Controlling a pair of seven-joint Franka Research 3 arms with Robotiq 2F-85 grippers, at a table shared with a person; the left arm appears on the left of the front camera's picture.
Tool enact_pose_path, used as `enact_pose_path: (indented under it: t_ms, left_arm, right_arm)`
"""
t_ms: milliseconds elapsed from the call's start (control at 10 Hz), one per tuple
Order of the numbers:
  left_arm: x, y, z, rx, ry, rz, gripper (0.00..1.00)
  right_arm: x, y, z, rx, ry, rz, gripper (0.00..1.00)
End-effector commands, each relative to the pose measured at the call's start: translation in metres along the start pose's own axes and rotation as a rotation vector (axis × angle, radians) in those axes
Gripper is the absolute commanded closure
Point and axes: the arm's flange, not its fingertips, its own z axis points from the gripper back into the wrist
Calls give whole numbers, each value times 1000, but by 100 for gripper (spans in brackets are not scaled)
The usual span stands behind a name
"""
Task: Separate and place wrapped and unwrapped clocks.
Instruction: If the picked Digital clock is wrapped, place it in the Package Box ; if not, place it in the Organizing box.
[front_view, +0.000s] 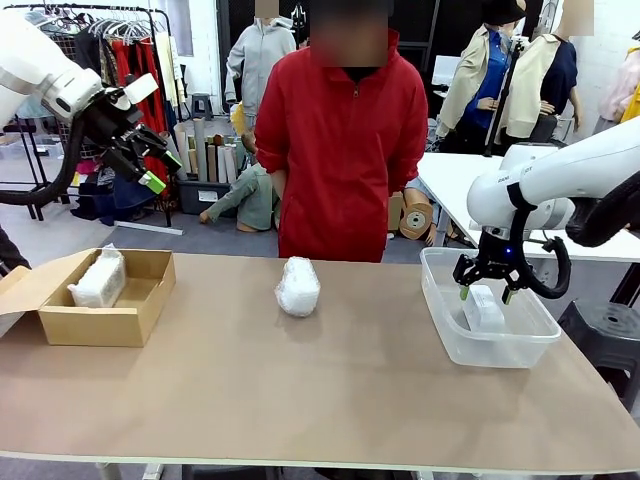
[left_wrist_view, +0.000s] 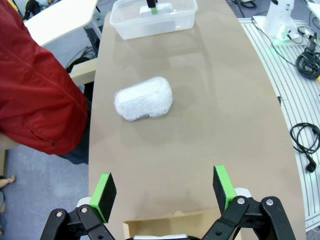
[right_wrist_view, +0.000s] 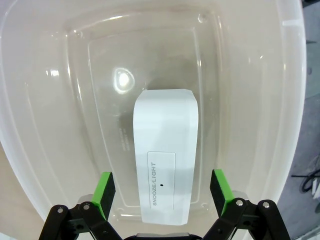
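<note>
I see a clothes rack (front_view: 100, 40) far left w/ red garments, grey floor (front_view: 170, 240), white table (front_view: 455, 180) at right, black stool (front_view: 605, 330) nr the brown tabletop (front_view: 300, 400)

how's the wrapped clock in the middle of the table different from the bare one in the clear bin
The wrapped clock is swathed in crinkly translucent plastic; the bare clock is smooth white with a SNOOZE/LIGHT label. The wrapped clock sits on the open table; the bare clock lies inside the clear bin, under the open right gripper. Both are whitish, neither gripped.

Wrapped clock (left_wrist_view: 143, 98) on table (left_wrist_view: 225, 125), clear tub (left_wrist_view: 125, 27) beyond; left gripper (left_wrist_view: 163, 186), jaws apart.
</note>
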Motion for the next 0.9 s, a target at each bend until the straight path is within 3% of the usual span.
enact_pose_path:
  t_ms: [0,400,800]
  left_arm:
    - [0,-1,1,1,-1,-2,0]
    - [0,-1,1,1,-1,-2,0]
    - [0,-1,1,1,-1,-2,0]
  right_arm:
    - [0,0,1,0,-1,0,0]
    - [-22,3,75,32,-105,235,0]
    - [-56,3,103,118,-33,697,0]
